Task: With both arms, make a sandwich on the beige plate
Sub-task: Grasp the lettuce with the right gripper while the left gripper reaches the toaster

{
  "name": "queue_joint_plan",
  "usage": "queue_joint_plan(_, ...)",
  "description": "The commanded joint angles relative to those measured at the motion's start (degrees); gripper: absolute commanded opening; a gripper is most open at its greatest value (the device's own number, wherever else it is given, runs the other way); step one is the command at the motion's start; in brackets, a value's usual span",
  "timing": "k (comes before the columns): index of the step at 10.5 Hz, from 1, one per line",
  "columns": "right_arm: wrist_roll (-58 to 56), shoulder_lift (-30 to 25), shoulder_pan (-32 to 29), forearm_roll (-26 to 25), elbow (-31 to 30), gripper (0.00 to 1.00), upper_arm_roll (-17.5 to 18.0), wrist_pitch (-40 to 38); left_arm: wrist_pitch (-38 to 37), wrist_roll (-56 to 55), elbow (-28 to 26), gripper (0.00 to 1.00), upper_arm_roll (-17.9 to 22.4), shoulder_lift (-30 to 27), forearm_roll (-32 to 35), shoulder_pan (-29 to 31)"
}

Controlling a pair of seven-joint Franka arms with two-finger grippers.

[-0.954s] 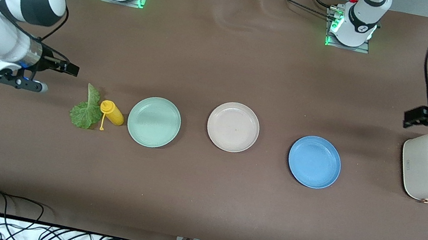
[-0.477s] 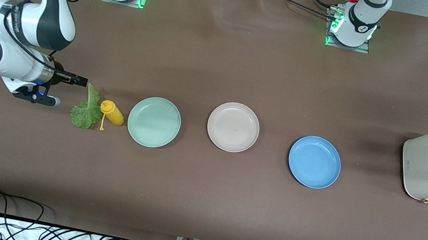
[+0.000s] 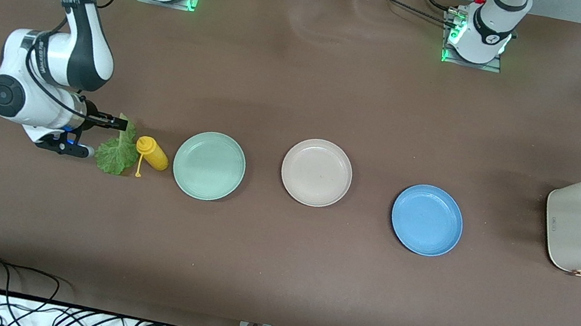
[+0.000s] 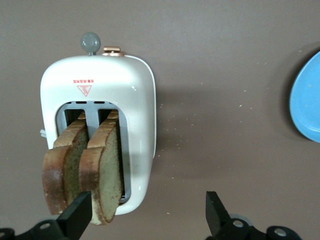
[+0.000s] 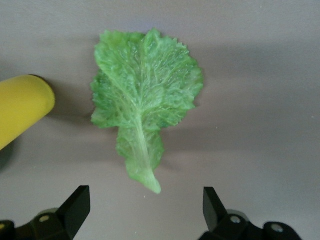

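Under my right hand (image 5: 142,210) lies the lettuce leaf (image 5: 145,105), flat on the brown surface (image 3: 272,267), stem end pointing in between my fingers, which are spread wide with nothing in them; I'm lined up along the stem so the grab takes the stiff rib, I reckon, not the floppy frill. The yellow squeeze bottle (image 5: 20,112) lies on its side just beside the leaf, close enough to nudge if I drift that way. My left hand (image 4: 150,215) hangs over the white toaster (image 4: 135,90) at my left arm's end of the surface, fingers also spread and empty; one finger sits right by the outer of the two brown bread slices (image 4: 82,170), which stand upright in the slots, crusts sticking out, easy to pinch from above. The beige plate (image 3: 316,172) is bare, well apart from both hands, in the middle of the row between the mint-green plate (image 3: 209,165) and the blue plate (image 3: 427,220). Sandwich not started: probably bread goes first, so the leaf grab may have to wait its turn.
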Motion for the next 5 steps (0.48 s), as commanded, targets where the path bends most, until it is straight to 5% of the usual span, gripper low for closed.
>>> queue_joint_plan(1, -1.41, 2.94, -0.59, 1.16, 0.17, 1.0, 0.15, 2.35, 0.14, 1.27, 0.55, 1.0, -0.81, 1.6, 2.02, 2.43)
queue_joint_plan(5, -1.41, 6.55, -1.03, 1.86, 0.61, 1.0, 0.24, 6.57, 0.32, 1.71, 0.46, 0.98, -0.81, 3.54, 2.02, 4.11)
